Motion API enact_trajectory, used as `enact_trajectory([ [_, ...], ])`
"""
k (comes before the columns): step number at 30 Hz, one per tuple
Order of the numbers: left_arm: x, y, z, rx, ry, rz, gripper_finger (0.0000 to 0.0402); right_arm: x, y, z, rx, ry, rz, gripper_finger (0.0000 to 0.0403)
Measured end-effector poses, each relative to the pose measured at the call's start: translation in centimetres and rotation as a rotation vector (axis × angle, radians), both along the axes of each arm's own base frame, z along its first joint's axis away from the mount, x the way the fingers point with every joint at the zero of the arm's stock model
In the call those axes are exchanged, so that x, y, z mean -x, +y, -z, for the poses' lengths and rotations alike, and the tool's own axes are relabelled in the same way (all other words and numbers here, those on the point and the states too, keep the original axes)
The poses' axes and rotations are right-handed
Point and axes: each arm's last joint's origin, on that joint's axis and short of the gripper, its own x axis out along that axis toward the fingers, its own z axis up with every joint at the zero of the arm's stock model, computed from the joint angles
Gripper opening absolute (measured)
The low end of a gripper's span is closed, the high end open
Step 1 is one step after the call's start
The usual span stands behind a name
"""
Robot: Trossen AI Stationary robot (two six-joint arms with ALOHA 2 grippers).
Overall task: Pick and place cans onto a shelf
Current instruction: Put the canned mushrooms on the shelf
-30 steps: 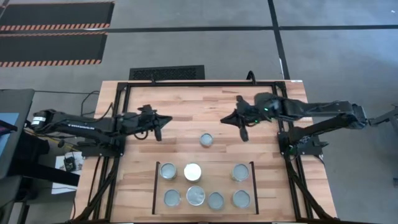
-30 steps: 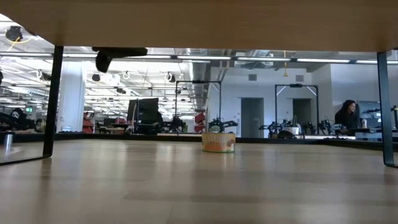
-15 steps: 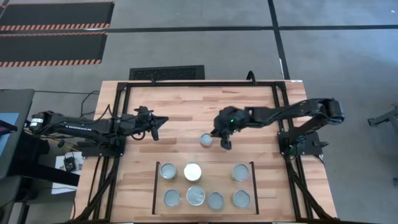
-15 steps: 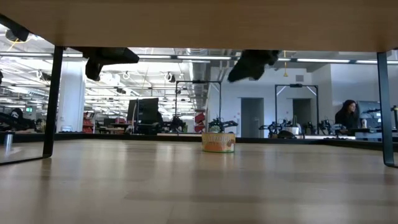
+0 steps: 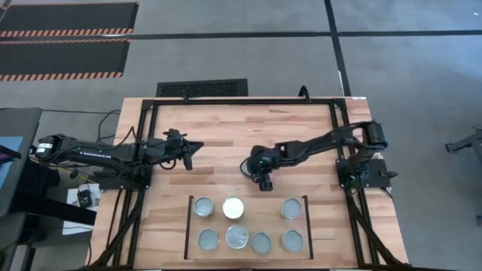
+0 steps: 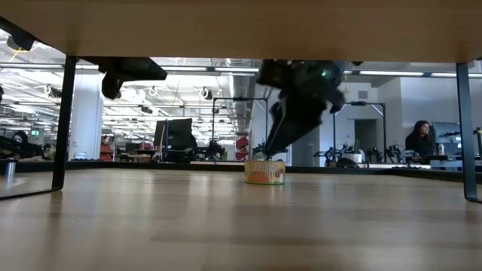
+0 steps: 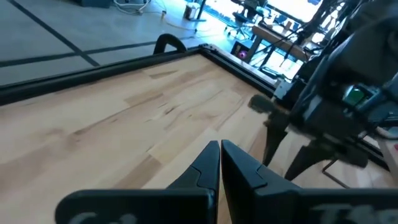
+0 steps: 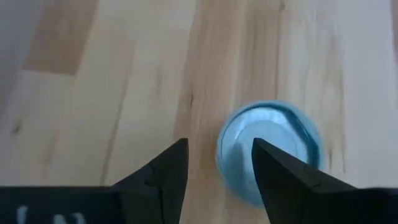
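Observation:
One can (image 6: 264, 172) with a yellow-orange label and a round pale top (image 8: 270, 146) stands alone on the wooden table, near its middle. My right gripper (image 8: 217, 155) hangs open just above it, tilted down. One finger (image 8: 283, 177) is over the can's top and the other is beside it. In the high view this gripper (image 5: 263, 181) covers the can. Several other cans, among them a white-topped one (image 5: 233, 207), stand on the shelf (image 5: 260, 214) between two thin black bars at the near side. My left gripper (image 5: 188, 158) is shut and hovers over the table's left part.
A black metal frame (image 5: 241, 100) runs round the table's edges, and the shelf's black legs show in the low view. Bare wood (image 5: 226, 128) lies between the arms and the far edge. A person (image 6: 420, 139) sits in the room far behind.
My right gripper has swung down and toward the table's left and near side, tipping its fingers downward. It has opened and now stands over the lone can. My left gripper sank a little early on, then kept still. The cans have not moved.

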Motion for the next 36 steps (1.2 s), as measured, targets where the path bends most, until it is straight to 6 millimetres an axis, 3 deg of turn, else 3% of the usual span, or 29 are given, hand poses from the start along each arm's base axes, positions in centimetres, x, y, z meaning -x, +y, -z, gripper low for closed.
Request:
enact_trajectory([
  [7,0.1,0.0,0.2,0.024,0.010,-0.009,0.0002,-1.4,-0.2,2.0,0.030,0.083,0.012,0.0152],
  [13,0.1,0.0,0.2,0.020,0.010,-0.023,0.0002,-1.5,-0.6,2.1,0.021,0.123,0.023,0.0061],
  [16,0.1,0.1,0.2,0.015,0.014,-0.037,0.0002,-0.9,-1.2,1.4,0.008,0.147,0.058,0.0015],
  [19,0.2,0.1,0.4,0.012,0.032,-0.042,0.0002,-0.1,-1.6,0.3,0.005,0.166,0.078,0.0018],
  [27,0.2,0.1,0.6,0.007,0.064,-0.043,0.0002,3.0,-0.4,-6.6,-0.012,0.050,0.058,0.0006],
  [32,0.2,0.1,0.6,0.006,0.064,-0.043,0.0002,4.6,2.3,-12.2,-0.013,-0.011,-0.029,0.0012],
  [36,0.2,0.1,0.6,0.006,0.065,-0.042,0.0002,4.7,5.3,-15.9,0.004,-0.031,-0.152,0.0010],
])
